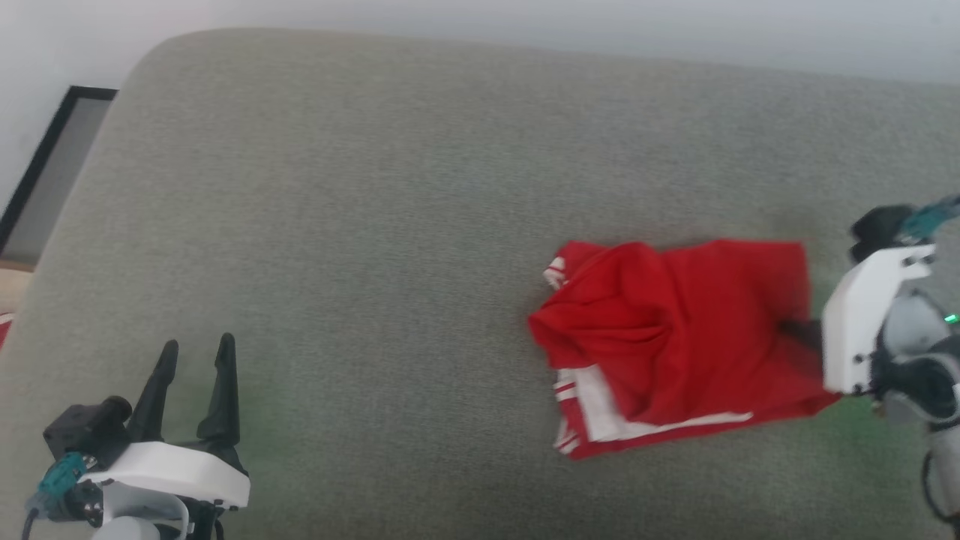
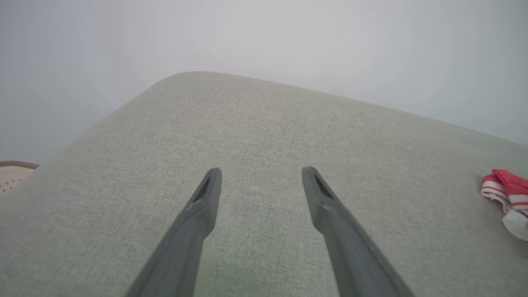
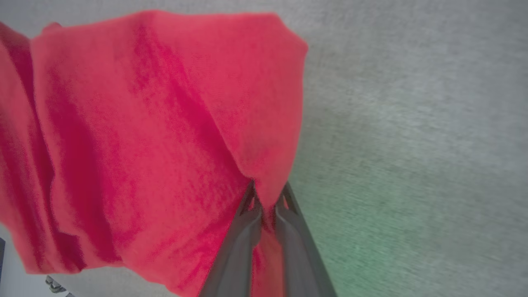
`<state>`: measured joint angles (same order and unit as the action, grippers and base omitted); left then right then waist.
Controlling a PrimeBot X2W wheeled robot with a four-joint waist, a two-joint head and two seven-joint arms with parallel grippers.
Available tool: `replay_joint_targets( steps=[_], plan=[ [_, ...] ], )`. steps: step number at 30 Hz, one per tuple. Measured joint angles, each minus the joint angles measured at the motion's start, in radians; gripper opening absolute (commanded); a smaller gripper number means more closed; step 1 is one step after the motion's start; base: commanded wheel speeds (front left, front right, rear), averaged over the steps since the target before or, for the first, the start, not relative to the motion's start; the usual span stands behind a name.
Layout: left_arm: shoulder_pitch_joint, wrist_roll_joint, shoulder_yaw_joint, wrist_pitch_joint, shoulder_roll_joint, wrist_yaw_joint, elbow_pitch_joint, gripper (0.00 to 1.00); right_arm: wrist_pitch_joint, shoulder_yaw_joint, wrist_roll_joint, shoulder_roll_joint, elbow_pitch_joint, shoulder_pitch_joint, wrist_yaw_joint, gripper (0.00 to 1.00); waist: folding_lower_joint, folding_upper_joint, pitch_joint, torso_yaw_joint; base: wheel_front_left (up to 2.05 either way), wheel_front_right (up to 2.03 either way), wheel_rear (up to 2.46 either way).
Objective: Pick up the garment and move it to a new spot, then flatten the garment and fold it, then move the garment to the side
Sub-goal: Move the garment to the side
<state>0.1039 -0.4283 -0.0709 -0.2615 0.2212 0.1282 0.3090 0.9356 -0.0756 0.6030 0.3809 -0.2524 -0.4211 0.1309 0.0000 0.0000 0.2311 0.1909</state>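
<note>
The garment (image 1: pixel 675 337) is a red shirt with white, stripe-trimmed sleeves, bunched on the right of the grey cushion (image 1: pixel 375 225). In the right wrist view my right gripper (image 3: pixel 268 194) is shut on a fold of the red garment (image 3: pixel 144 144), the cloth draping away from the fingertips. From the head camera, that gripper's dark fingers (image 1: pixel 799 330) meet the shirt's right edge. My left gripper (image 1: pixel 196 352) stands open at the lower left, far from the shirt, with nothing between its fingers (image 2: pixel 206 198). A striped sleeve of the garment (image 2: pixel 505 194) peeks in at the right of the left wrist view.
The wide grey cushion stretches left and back from the shirt. A dark-framed panel (image 1: pixel 52 165) leans past the cushion's left edge, and a pale wall (image 1: pixel 525 19) runs behind. A beige woven object (image 2: pixel 14 173) sits low beyond the left edge.
</note>
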Motion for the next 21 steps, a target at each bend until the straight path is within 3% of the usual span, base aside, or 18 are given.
replay_joint_targets(
  steps=[10,21],
  plan=[
    [0.048,0.008,0.013,0.0,0.024,0.0,-0.017,1.0,-0.025,0.116,-0.075,0.072,0.009,-0.091,0.0,0.0,0.0,0.0,0.031,-0.074,0.0,0.0,0.0],
    [0.144,0.017,0.06,0.0,0.057,0.0,-0.042,1.0,-0.169,0.233,-0.233,0.163,-0.12,-0.248,0.0,0.0,0.0,0.0,0.097,-0.169,0.0,0.0,0.0]
  ],
)
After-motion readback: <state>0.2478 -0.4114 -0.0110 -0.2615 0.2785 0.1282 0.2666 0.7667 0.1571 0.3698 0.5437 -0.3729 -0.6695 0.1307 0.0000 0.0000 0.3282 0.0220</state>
